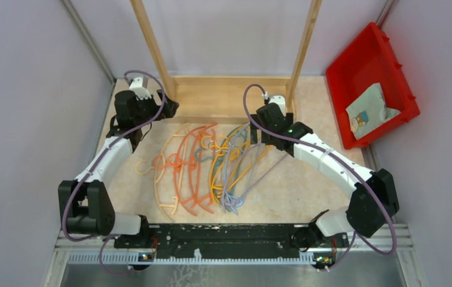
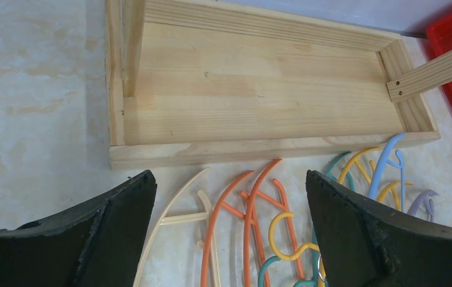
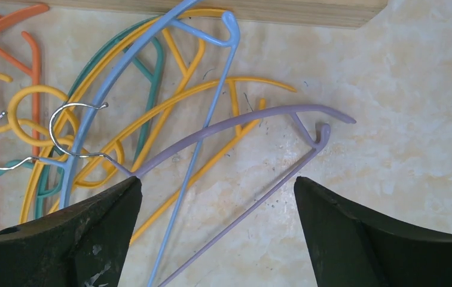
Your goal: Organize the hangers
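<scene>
A pile of thin plastic hangers point(image 1: 211, 167) lies flat mid-table: beige and orange ones on the left, yellow, teal, light blue and lavender on the right. My left gripper point(image 1: 167, 107) is open and empty at the pile's far left corner; its wrist view shows the beige hanger point(image 2: 176, 218) and orange hangers point(image 2: 250, 221) between its fingers. My right gripper point(image 1: 258, 133) is open and empty above the pile's right side; its wrist view shows the lavender hanger point(image 3: 253, 119), the light blue hanger point(image 3: 202, 128) and yellow hangers point(image 3: 170, 110) below it.
A wooden rack with a flat base point(image 1: 229, 95) and two upright posts point(image 1: 152, 42) stands just behind the hangers. A red bin point(image 1: 370, 81) holding a paper packet leans at the back right. Grey walls close in both sides.
</scene>
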Robot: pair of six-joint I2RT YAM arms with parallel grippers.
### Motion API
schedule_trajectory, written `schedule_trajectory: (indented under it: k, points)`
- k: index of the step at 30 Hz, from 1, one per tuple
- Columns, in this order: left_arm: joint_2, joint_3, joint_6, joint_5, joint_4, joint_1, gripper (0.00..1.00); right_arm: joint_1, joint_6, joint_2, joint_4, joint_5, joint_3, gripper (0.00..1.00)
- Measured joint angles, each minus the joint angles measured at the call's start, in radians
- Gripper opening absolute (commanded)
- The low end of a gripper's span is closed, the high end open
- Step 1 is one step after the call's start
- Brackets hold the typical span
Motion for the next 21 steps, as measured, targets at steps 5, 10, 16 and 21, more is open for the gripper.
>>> schedule_trajectory:
  k: [5, 10, 16, 21]
  points:
    - [0.000, 0.003, 0.010, -0.003, -0.016, -0.007, 1.00, 0.000, -0.049, 0.002, 0.012, -0.086, -0.003, 0.87]
    - [0.003, 0.046, 0.029, -0.025, -0.088, -0.043, 1.00, 0.006, -0.036, -0.006, 0.089, -0.224, -0.067, 0.74]
    - [0.003, 0.054, 0.034, -0.076, -0.161, -0.126, 1.00, 0.062, 0.043, -0.032, 0.132, -0.314, -0.174, 0.65]
    - [-0.002, 0.045, 0.035, -0.100, -0.194, -0.143, 1.00, 0.094, 0.126, -0.039, 0.146, -0.329, -0.187, 0.61]
